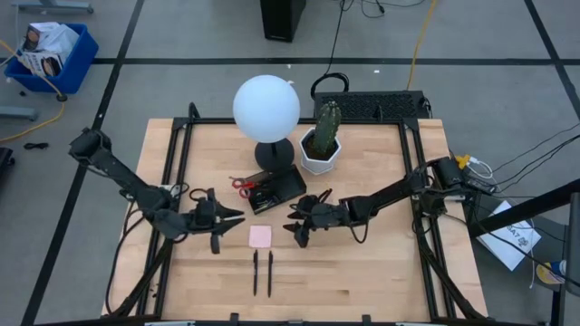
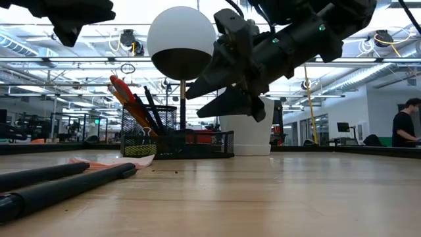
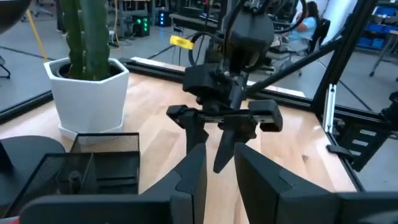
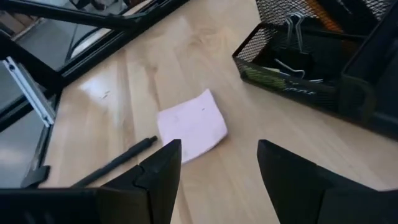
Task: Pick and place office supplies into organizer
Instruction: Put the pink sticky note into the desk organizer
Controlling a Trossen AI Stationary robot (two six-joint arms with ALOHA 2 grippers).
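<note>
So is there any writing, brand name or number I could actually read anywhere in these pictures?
None can be read.
The papers in the blue bin on the floor carry print, too small to make out.
The white sheet by the table's right side has marks, also too small.
The yellow tag behind the table is blurred.

a light wooden table (image 1: 381, 263) carries a lamp with a white globe (image 1: 265, 107) on a black round base (image 1: 274, 155), and just beside it a green cactus (image 1: 326, 126) upright in a white hexagonal pot (image 1: 319, 158). behind the table lies a black keyboard (image 1: 381, 106). on the grey floor, marked with dark tape lines, a blue bin (image 1: 50, 56) stands well apart at 1 corner. a person (image 2: 404, 125) in dark clothing stands far off in the room.
</note>
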